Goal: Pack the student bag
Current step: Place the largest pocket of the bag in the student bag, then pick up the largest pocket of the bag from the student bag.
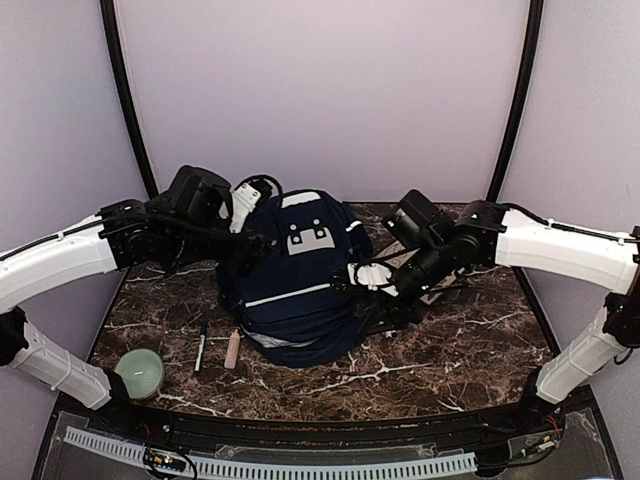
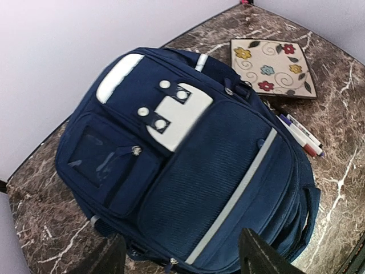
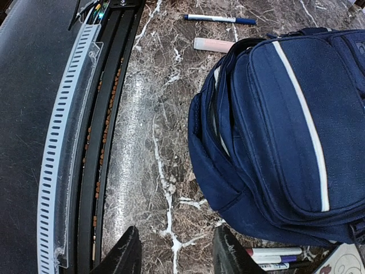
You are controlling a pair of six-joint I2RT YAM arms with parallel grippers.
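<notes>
Left gripper (image 2: 183,260) and right gripper (image 3: 174,251), jaws apart and empty, flank the navy-blue striped fabric backpack (image 1: 300,285); you next probably unzip it.

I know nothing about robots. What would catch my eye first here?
The navy bag lying mid-table, with the white left arm and right arm bending toward it from either side. A pen and pink tube lie by its near left; a flowered card lies to its right.

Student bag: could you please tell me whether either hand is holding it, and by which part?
Neither holds the student bag: the left hand and right hand are both open.
</notes>
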